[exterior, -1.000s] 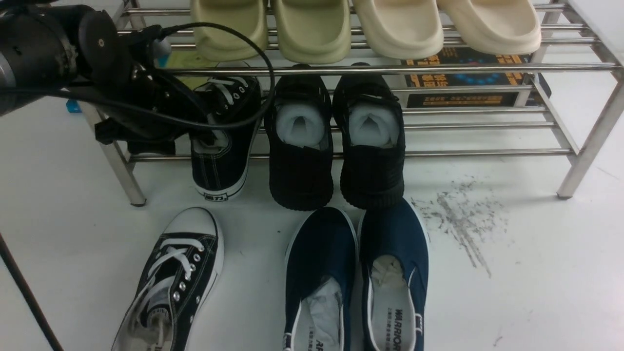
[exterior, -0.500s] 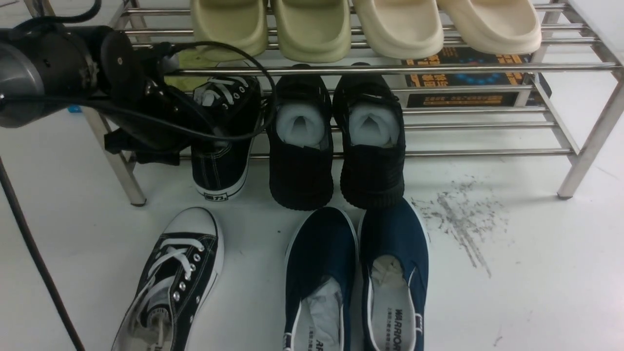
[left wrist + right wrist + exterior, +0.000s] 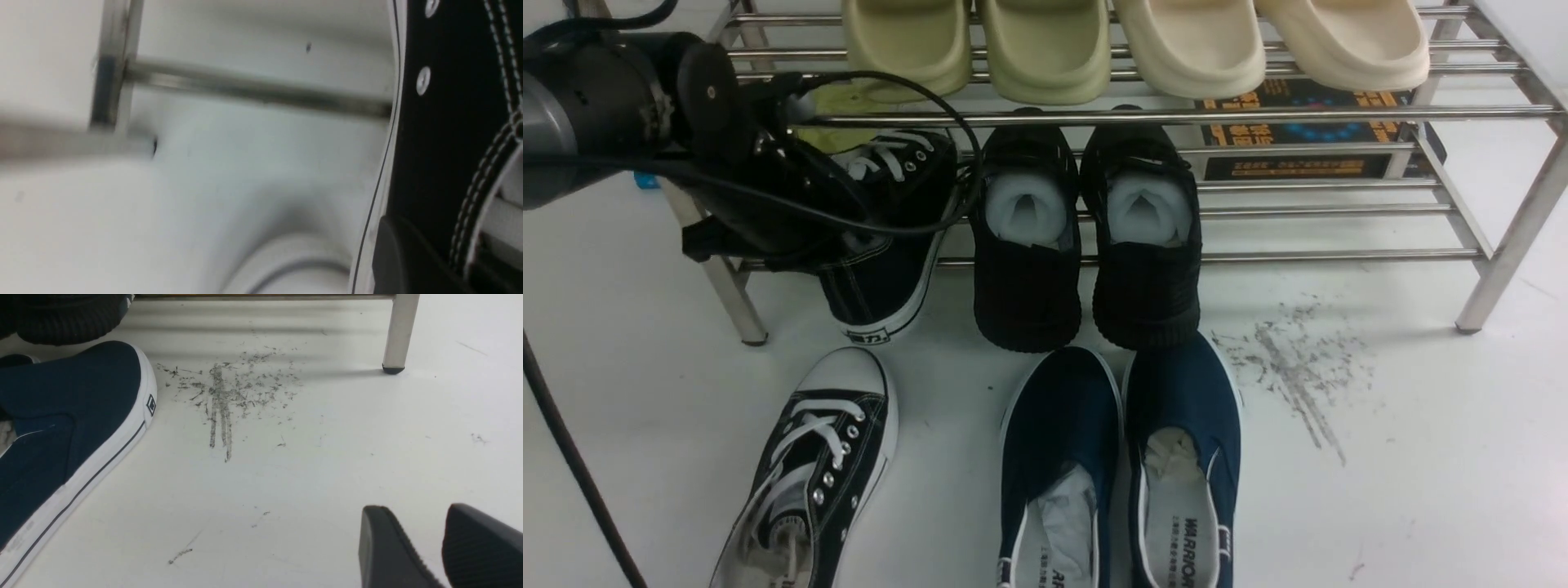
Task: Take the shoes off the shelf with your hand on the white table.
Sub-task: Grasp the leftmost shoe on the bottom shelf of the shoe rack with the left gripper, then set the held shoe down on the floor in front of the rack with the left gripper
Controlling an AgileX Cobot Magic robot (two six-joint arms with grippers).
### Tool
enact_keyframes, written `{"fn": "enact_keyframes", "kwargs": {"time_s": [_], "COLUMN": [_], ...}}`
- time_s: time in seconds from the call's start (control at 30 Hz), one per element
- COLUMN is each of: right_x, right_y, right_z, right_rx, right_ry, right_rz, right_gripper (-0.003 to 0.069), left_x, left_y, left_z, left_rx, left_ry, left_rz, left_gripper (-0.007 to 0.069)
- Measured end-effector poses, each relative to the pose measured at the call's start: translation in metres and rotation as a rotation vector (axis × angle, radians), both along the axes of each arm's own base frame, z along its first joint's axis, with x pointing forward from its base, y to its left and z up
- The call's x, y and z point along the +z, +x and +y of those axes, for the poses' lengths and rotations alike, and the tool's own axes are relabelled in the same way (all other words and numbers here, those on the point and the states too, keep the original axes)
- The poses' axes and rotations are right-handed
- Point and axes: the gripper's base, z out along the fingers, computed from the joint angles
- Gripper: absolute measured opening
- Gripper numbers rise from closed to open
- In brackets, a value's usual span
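One black canvas sneaker (image 3: 882, 245) with white laces lies tilted on the lower tier of the steel shelf (image 3: 1258, 114), its heel overhanging the front rod. My left gripper (image 3: 849, 237) is shut on this sneaker's side wall near the opening. In the left wrist view one black finger (image 3: 404, 253) presses the outside of the canvas (image 3: 445, 102); the other finger is hidden inside the shoe. The matching sneaker (image 3: 817, 465) lies on the white table (image 3: 1421, 449) at the front left. My right gripper (image 3: 412, 514) hovers open over bare table, holding nothing.
Two black knit shoes (image 3: 1025, 245) stand on the lower tier right beside the held sneaker. Navy slip-ons (image 3: 1062, 457) lie on the table in front of them. Green (image 3: 980, 45) and cream slippers (image 3: 1258, 41) fill the top tier. Grey scuff marks (image 3: 1298, 376) and a shelf leg (image 3: 398, 335) lie at the right.
My left gripper has closed on the sneaker on the shelf. The sneaker has tilted, and its heel has swung to the left, away from the black knit shoes.
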Motion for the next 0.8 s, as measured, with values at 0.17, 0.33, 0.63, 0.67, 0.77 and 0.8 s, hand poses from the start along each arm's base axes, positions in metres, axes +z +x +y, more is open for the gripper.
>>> {"fn": "enact_keyframes", "kwargs": {"time_s": [0.17,0.33,0.63,0.67,0.77,0.8], "right_x": [0.0,0.0,0.0,0.0,0.0,0.0], "right_y": [0.0,0.0,0.0,0.0,0.0,0.0], "right_z": [0.0,0.0,0.0,0.0,0.0,0.0], "right_rx": [0.0,0.0,0.0,0.0,0.0,0.0], "right_ry": [0.0,0.0,0.0,0.0,0.0,-0.001], "right_rz": [0.0,0.0,0.0,0.0,0.0,0.0], "right_gripper": [0.0237,0.0237,0.0237,0.0237,0.0237,0.0237], "left_x": [0.032,0.058,0.088,0.091,0.103,0.109], "left_y": [-0.025,-0.053,-0.098,-0.102,-0.117,-0.129], "left_z": [0.005,0.011,0.023,0.024,0.028,0.031], "left_rx": [0.012,0.008,0.002,0.003,0.023,0.049], "left_ry": [-0.009,0.003,0.048,0.05,0.043,0.036], "left_rz": [0.011,0.05,0.13,0.122,0.086,0.078], "left_gripper": [0.0014,0.0014,0.0016,0.0016,0.0017,0.0017]}}
